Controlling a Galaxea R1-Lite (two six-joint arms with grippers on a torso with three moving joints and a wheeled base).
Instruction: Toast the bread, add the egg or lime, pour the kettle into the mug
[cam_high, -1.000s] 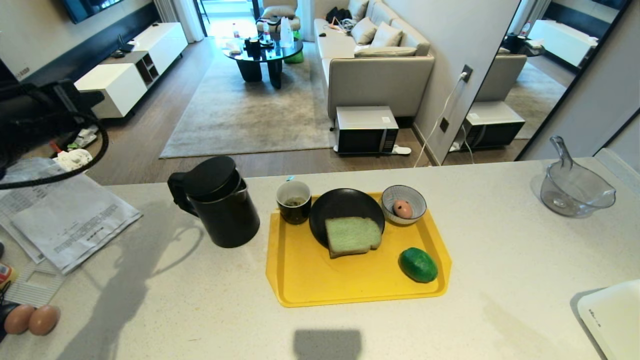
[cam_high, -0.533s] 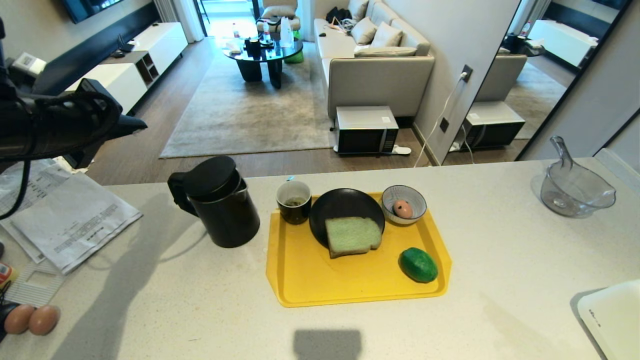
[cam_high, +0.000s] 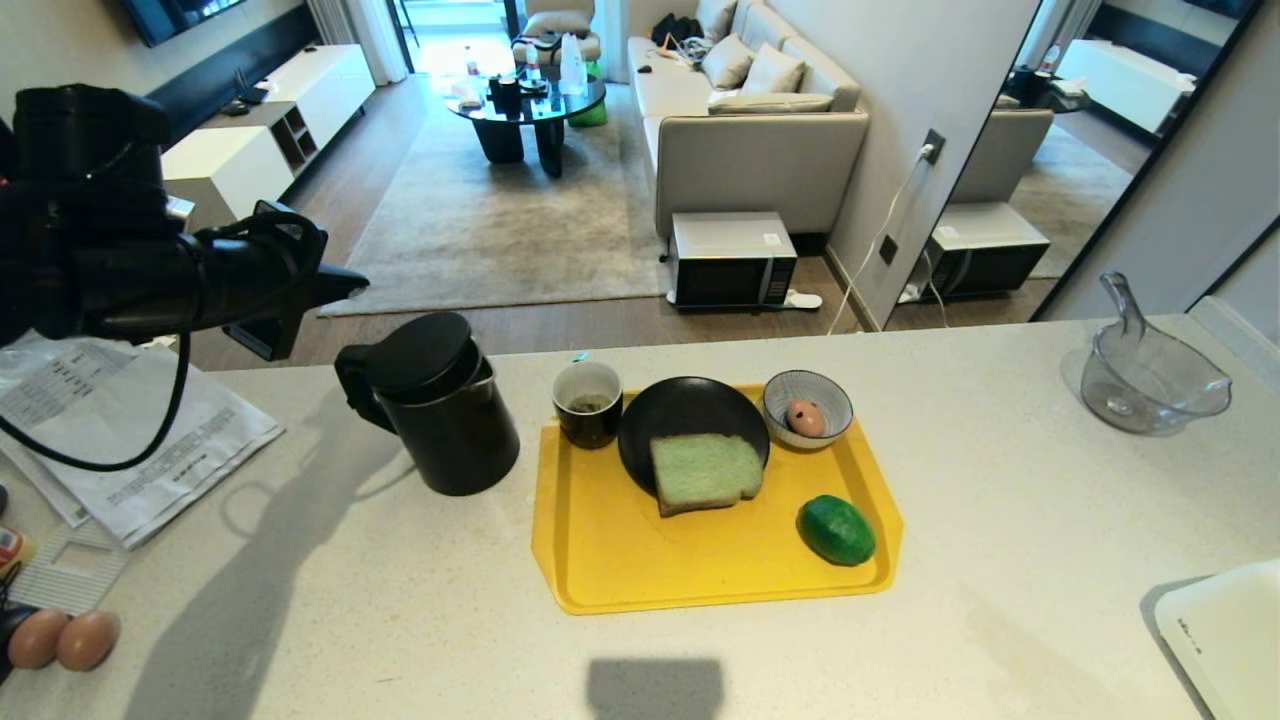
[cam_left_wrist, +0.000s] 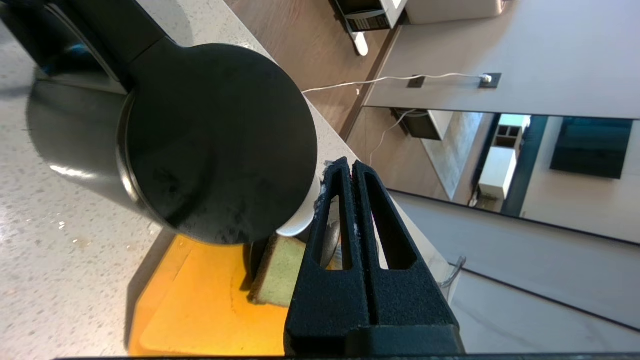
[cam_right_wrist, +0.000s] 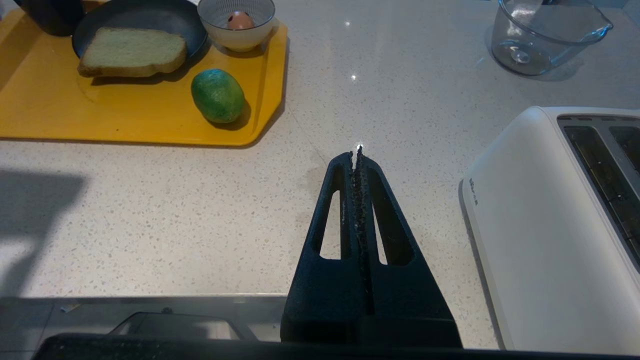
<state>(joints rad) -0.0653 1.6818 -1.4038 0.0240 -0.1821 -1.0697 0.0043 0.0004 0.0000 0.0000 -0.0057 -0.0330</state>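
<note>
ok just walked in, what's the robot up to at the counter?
The left claw, shut and empty, hangs in the air just left of the black kettle, touching nothing. The right claw is shut too, parked well above bare counter beside the white toaster. On the yellow tray, the bread lies on its black plate, with the mug and lime alongside.

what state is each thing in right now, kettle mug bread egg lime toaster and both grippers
kettle: upright on the counter, lid on
mug: upright on the yellow tray
bread: flat, part on the black plate
egg: whole, in the patterned bowl
lime: whole, on the tray
toaster: slots empty
left gripper: shut, empty, in the air beside the kettle
right gripper: shut, empty, over bare counter
</note>
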